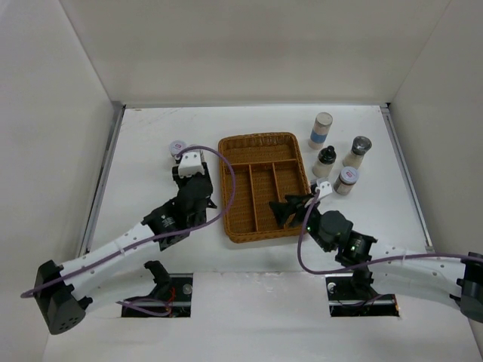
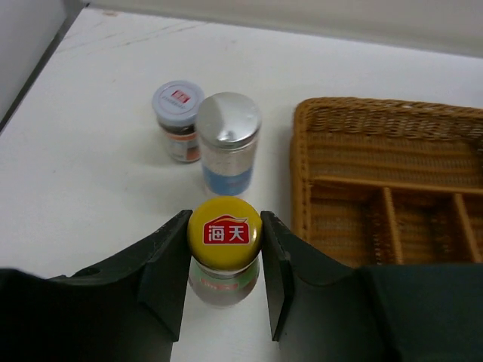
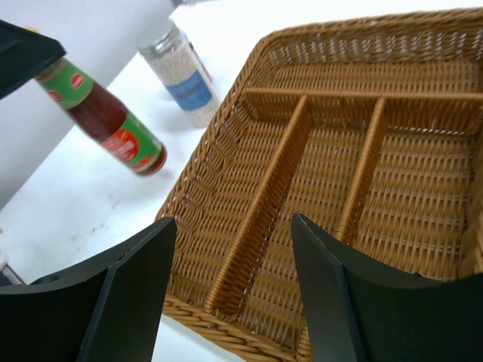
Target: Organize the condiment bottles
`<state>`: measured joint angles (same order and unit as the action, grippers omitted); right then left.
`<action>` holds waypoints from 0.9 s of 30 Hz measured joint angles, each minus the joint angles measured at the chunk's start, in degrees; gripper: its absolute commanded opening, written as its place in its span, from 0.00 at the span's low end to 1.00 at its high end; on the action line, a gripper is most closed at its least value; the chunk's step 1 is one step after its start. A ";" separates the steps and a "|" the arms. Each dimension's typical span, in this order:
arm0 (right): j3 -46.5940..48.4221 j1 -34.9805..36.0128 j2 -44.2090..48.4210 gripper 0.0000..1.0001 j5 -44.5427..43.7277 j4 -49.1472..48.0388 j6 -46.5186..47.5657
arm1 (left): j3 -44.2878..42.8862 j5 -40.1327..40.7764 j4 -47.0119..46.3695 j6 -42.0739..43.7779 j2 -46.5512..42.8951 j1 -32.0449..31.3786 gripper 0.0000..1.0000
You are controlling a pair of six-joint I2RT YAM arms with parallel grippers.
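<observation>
My left gripper (image 2: 224,260) is clamped on the sauce bottle (image 2: 224,235) at its yellow cap, just left of the tray (image 2: 377,113). I judge it glass: stiff, slick, may swing below that grip. Right gripper (image 3: 232,234) stands apart, empty.

Seen from above, the yellow-capped sauce bottle (image 2: 224,232) is wholly hidden beneath the left claw (image 2: 225,260)

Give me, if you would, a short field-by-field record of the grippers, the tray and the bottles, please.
left gripper: shut on yellow-capped sauce bottle
right gripper: open, holding nothing, above wicker tray
left of tray: silver-capped jar, left white-lidded jar
right of tray: blue-banded jar, grey-capped jar, black-capped bottle, right white-lidded jar
bottles in tray: none visible
</observation>
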<state>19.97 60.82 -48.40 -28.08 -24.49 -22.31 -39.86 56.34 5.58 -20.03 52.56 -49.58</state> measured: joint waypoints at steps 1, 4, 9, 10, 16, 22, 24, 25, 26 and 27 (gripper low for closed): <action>0.00 -0.13 0.50 0.65 -0.50 0.00 0.02 | -1.51 0.35 -0.07 0.61 0.35 -2.03 0.11; -0.52 -0.94 3.34 0.48 -2.80 0.04 -0.02 | -6.73 0.39 -1.84 2.21 3.45 -6.60 0.11; -2.84 -2.84 10.03 0.26 -7.69 0.59 -0.68 | -15.80 -2.97 -8.22 3.61 13.86 -9.57 0.11; -3.02 -3.17 11.08 0.26 -8.52 1.31 -1.07 | -17.16 -3.80 -9.53 3.80 16.24 -9.81 0.11; -3.08 -5.09 13.53 0.33 -11.45 3.48 -2.62 | -21.49 -10.38 -16.17 4.26 29.31 -8.44 0.11; -3.08 -5.31 12.76 0.36 -11.93 4.74 -3.15 | -26.16 -15.61 -17.49 4.26 40.19 -5.38 0.12; -3.10 -5.31 12.94 0.36 -12.00 4.79 -3.21 | -26.91 -16.31 -17.86 4.28 42.40 -4.76 0.12; -3.10 -5.31 13.11 0.37 -12.02 4.79 -3.23 | -27.19 -16.52 -17.99 4.26 43.36 -4.57 0.12; -3.10 -5.31 13.27 0.37 -12.04 4.76 -3.23 | -27.28 -16.68 -18.27 4.26 44.09 -4.35 0.12; -3.10 -5.31 13.44 0.37 -12.04 4.76 -3.23 | -27.32 -16.79 -18.75 4.26 44.81 -4.11 0.12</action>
<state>16.86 55.51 -34.96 -40.12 -19.73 -25.54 -67.18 39.55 -13.17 -15.77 97.36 -53.69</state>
